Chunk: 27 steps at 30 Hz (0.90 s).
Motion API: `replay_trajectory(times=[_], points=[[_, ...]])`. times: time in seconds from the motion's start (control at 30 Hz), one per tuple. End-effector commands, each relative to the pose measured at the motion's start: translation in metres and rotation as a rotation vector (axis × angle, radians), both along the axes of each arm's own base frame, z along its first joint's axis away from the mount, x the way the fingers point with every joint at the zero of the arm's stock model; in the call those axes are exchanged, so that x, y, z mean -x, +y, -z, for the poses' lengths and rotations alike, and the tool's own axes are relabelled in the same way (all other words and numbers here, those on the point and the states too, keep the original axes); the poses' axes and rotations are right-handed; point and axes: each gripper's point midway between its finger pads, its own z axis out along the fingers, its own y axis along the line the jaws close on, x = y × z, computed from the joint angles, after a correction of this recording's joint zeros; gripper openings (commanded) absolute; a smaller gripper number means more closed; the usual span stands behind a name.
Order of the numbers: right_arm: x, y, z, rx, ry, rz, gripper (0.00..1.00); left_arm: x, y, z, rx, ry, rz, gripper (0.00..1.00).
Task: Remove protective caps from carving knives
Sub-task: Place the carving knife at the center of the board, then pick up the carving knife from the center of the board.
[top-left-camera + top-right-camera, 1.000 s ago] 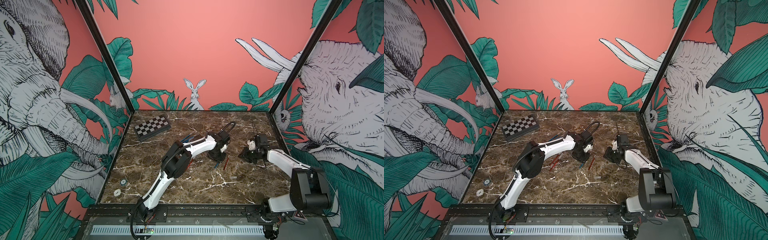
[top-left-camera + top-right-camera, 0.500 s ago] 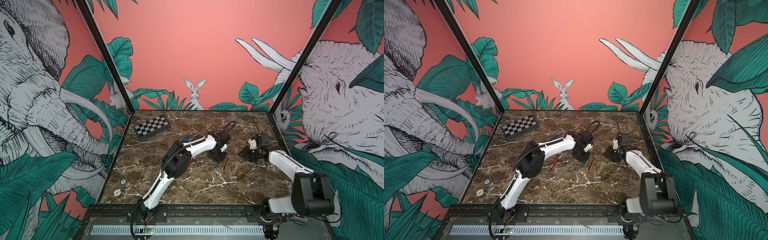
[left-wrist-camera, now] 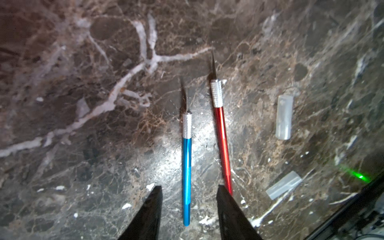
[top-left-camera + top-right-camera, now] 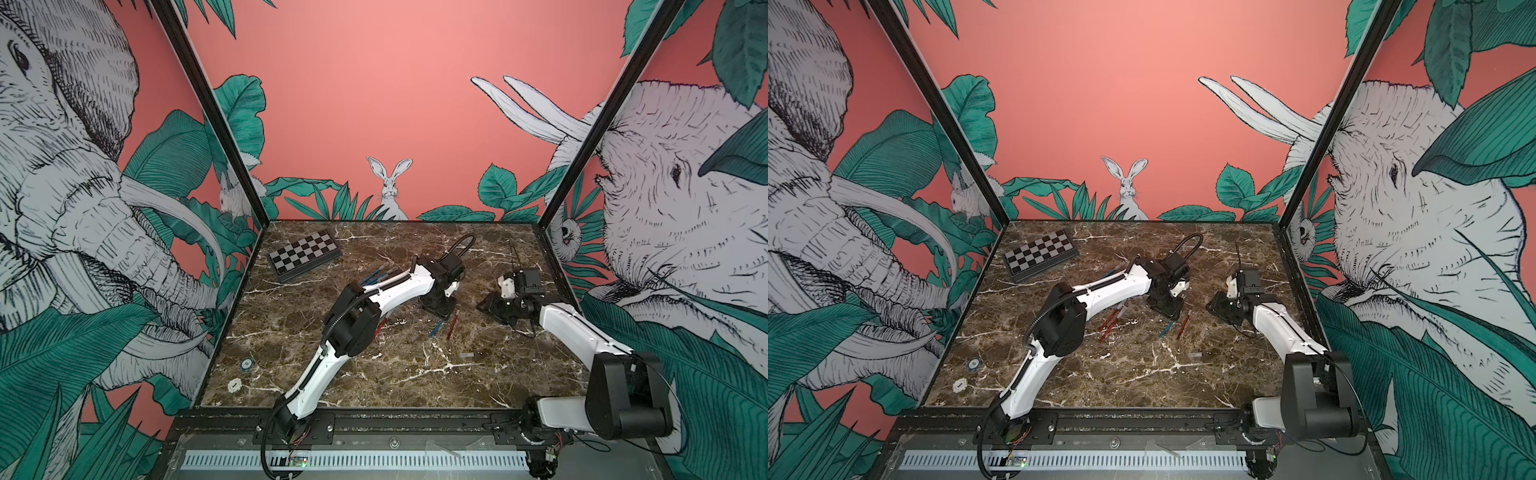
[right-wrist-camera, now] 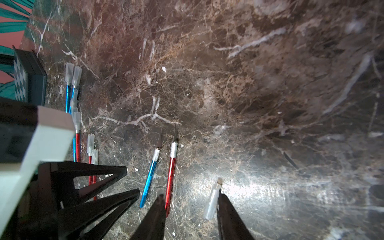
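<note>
A blue knife (image 3: 186,166) and a red knife (image 3: 223,141) lie bare-bladed on the marble surface (image 4: 374,374). They are side by side, nearly parallel and close but apart, with their blades pointing the same way. Beyond the red one, two loose caps rest flat. One cap (image 3: 284,117) runs roughly parallel to the knives. A skewed cap (image 3: 283,185) lies near the red handle's tail.

More carving knives sit bunched as capped knives (image 5: 76,78) beside the left arm, toward the checkered board (image 4: 305,255). They have blue and red handles, and each tip is sheathed in clear plastic.

The left jaws are spread and hold nothing. They straddle the tail of the blue handle with a gap on either side, and the red handle's tail passes just beside one fingertip (image 3: 221,190).

The right jaws are also spread. In the right wrist view a clear tube (image 5: 212,202) lies against the inner side of one finger (image 5: 225,205). The other finger stands well apart from it, next to the red handle's end, so nothing is pinched. I cannot tell whether this tube is one of the two loose caps.

Two round tokens (image 4: 246,364) (image 4: 234,385) sit near the surface's left edge.
</note>
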Motion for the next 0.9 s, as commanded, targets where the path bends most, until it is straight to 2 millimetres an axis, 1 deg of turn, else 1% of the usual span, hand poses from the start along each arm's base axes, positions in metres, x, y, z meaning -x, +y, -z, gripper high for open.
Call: replay_trajectory(times=[0.0,0.07,0.1,0.13,0.17,0.2,0.23,0.27,0.37,0.43,0.53,0.6,0.7,0.77,0.87], points=[[-0.001,-0.004,-0.010,0.019,-0.034,0.006,0.55,-0.011,0.010,-0.050,0.029,-0.091,-0.002,0.62],[-0.001,-0.008,-0.015,0.041,-0.038,0.012,0.70,-0.014,0.014,-0.062,0.041,-0.117,0.001,0.74],[-0.001,-0.010,-0.017,0.051,-0.044,0.015,0.76,-0.017,0.020,-0.070,0.034,-0.142,-0.007,0.83],[-0.002,-0.010,-0.020,0.053,-0.052,0.018,0.79,-0.020,0.026,-0.075,0.023,-0.162,-0.013,0.88],[-0.002,-0.011,-0.025,0.059,-0.062,0.022,0.83,-0.023,0.032,-0.084,0.027,-0.192,-0.021,0.92],[-0.003,-0.012,-0.029,0.063,-0.073,0.027,0.87,-0.027,0.039,-0.092,0.033,-0.224,-0.036,0.98],[-0.003,-0.013,-0.033,0.066,-0.082,0.029,0.97,-0.030,0.045,-0.099,0.042,-0.247,-0.052,0.99],[-0.003,-0.014,-0.036,0.073,-0.082,0.031,0.98,-0.033,0.052,-0.107,0.064,-0.268,-0.071,0.99],[-0.003,-0.017,-0.043,0.104,-0.067,0.017,0.98,-0.041,0.080,-0.126,0.094,-0.334,-0.140,0.99],[-0.005,-0.014,-0.049,0.092,-0.077,0.007,0.98,-0.042,0.104,-0.131,0.077,-0.353,-0.173,0.99],[-0.011,-0.005,-0.056,0.064,-0.097,-0.020,0.96,-0.037,0.148,-0.122,-0.023,-0.332,-0.219,0.99],[-0.014,0.007,-0.058,0.056,-0.093,-0.058,0.94,-0.031,0.183,-0.112,-0.129,-0.324,-0.253,0.99],[-0.017,0.024,-0.059,0.088,-0.084,-0.113,0.92,-0.017,0.219,-0.097,-0.174,-0.291,-0.302,0.99],[-0.018,0.037,-0.058,0.103,-0.082,-0.151,0.91,-0.005,0.231,-0.084,-0.165,-0.258,-0.315,0.99],[-0.023,0.059,-0.055,0.089,-0.084,-0.193,0.89,0.013,0.238,-0.065,-0.161,-0.210,-0.312,0.99]])
